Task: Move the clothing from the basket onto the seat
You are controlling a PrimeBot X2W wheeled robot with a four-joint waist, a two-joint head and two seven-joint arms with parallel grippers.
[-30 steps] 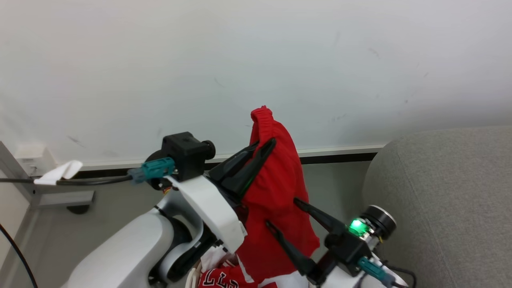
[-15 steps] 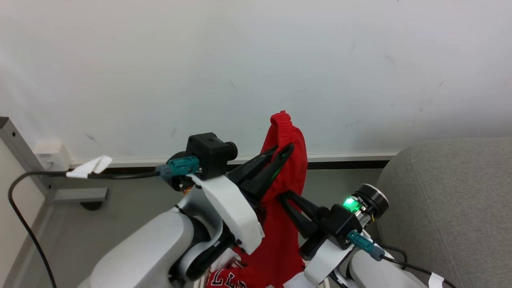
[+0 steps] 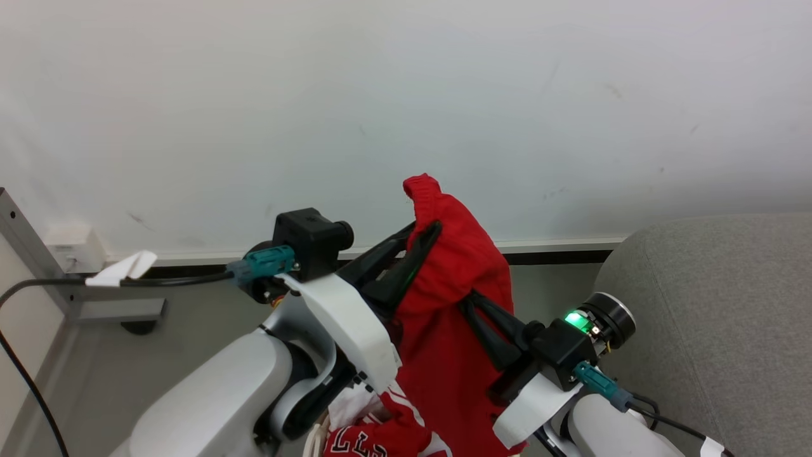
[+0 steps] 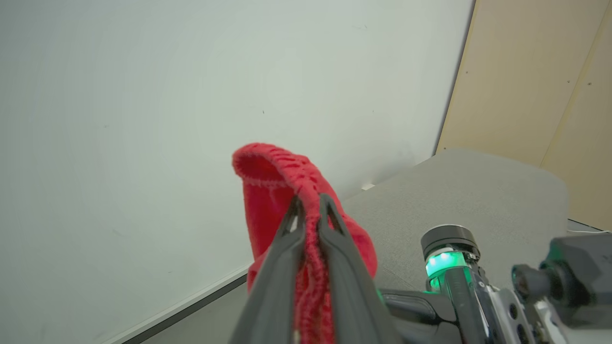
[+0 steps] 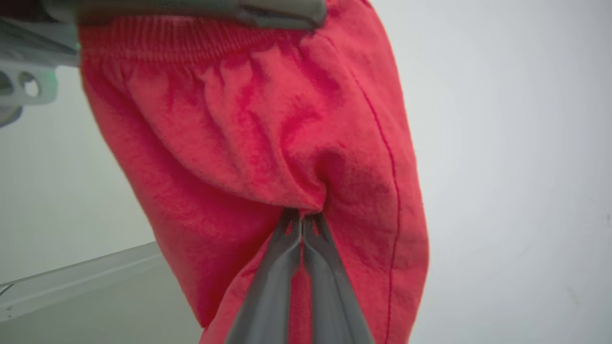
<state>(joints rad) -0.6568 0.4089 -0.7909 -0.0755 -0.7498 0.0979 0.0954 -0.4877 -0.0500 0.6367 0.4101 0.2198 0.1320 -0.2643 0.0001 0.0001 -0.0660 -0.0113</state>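
Note:
A plain red garment (image 3: 453,304) of the clothing hangs in the air in front of the wall. My left gripper (image 3: 426,230) is shut on its ribbed waistband, which folds over the fingertips (image 4: 311,203). Lower down, my right gripper (image 3: 468,299) is shut on a pinch of the same red cloth (image 5: 267,143), its tips (image 5: 302,217) buried in a fold. Under the arms lies a red jersey with black-and-white lettering (image 3: 355,445), beside a sliver of the basket's pale rim (image 3: 309,442). The grey seat (image 3: 717,317) rises at the right.
A white wall (image 3: 406,95) with a dark skirting strip stands close behind the garment. A grey metal bracket with a black cable (image 3: 114,298) sits at the left. Grey floor (image 3: 190,336) lies below. A beige panel (image 4: 540,81) stands beyond the seat (image 4: 454,191).
My right gripper, open beside the red garment a second ago, has moved up and closed on its cloth. The left gripper keeps its hold on the waistband. The head camera has shifted slightly.

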